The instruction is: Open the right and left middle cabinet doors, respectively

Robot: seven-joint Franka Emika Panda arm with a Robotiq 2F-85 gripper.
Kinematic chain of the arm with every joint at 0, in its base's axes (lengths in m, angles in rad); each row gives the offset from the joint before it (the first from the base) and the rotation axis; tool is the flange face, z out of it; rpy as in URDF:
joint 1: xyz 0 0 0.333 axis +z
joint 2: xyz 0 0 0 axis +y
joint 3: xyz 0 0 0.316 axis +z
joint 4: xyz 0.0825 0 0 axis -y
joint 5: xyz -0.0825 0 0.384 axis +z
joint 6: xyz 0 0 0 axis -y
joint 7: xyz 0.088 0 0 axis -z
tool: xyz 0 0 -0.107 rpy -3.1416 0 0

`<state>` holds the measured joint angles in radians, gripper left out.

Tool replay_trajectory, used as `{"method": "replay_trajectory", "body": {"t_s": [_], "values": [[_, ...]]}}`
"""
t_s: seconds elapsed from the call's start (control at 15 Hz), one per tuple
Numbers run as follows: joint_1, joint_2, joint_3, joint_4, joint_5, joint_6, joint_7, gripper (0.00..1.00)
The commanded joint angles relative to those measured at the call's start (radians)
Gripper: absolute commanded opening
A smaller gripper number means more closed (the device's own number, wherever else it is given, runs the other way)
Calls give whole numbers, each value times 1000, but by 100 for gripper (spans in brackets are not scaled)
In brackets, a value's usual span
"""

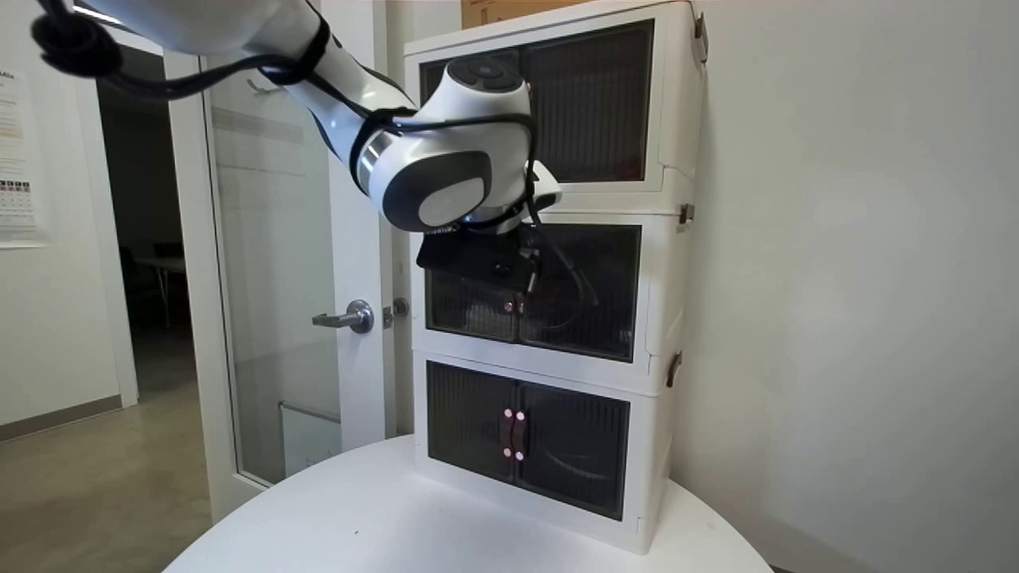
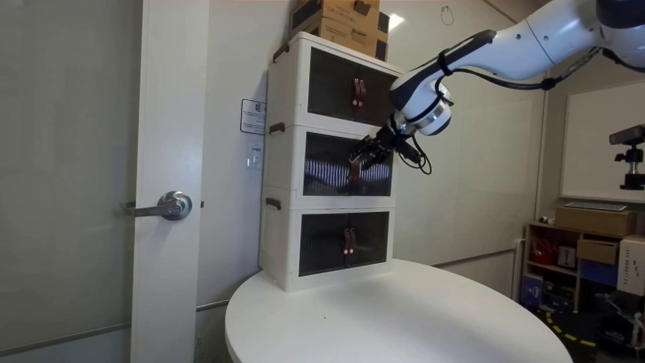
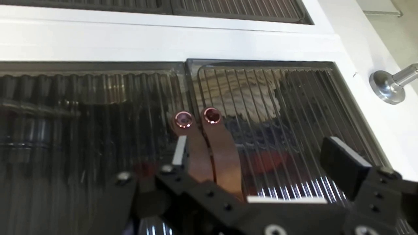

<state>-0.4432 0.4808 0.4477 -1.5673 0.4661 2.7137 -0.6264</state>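
The left middle door (image 1: pixel 468 309) and right middle door (image 1: pixel 609 286) are dark see-through panels on the white cabinet's middle tier. Both look shut in both exterior views. The wrist picture stands upside down, so the left door (image 3: pixel 294 98) shows at right and the right door (image 3: pixel 98 107) at left. Their brown strap handles, left door's (image 3: pixel 227 156) and right door's (image 3: pixel 197 153), meet at the centre seam. My gripper (image 3: pixel 264 151) is open in front of the doors. One finger overlaps the right door's handle; the other is over the left door. Contact cannot be told.
The top tier (image 2: pixel 330 83) and bottom tier (image 2: pixel 322 244) have similar tinted doors. The cabinet stands on a round white table (image 2: pixel 403 312). A room door with a lever handle (image 1: pixel 350 318) is beside it. Cardboard boxes (image 2: pixel 347 30) sit on top.
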Motion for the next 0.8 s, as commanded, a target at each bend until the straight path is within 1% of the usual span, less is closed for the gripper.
{"method": "replay_trajectory", "body": {"t_s": [0.0,0.13,0.27,0.4,0.53,0.67,0.73], "values": [[40,-8,-47,4,37,-9,-19,100],[40,-8,-47,4,37,-9,-19,100],[54,-7,-69,7,23,3,1,100],[85,-12,-118,3,-7,18,27,100],[92,-11,-133,9,0,28,14,100],[86,-1,-122,22,24,54,-17,100],[73,7,-100,36,43,61,-41,100]]}}
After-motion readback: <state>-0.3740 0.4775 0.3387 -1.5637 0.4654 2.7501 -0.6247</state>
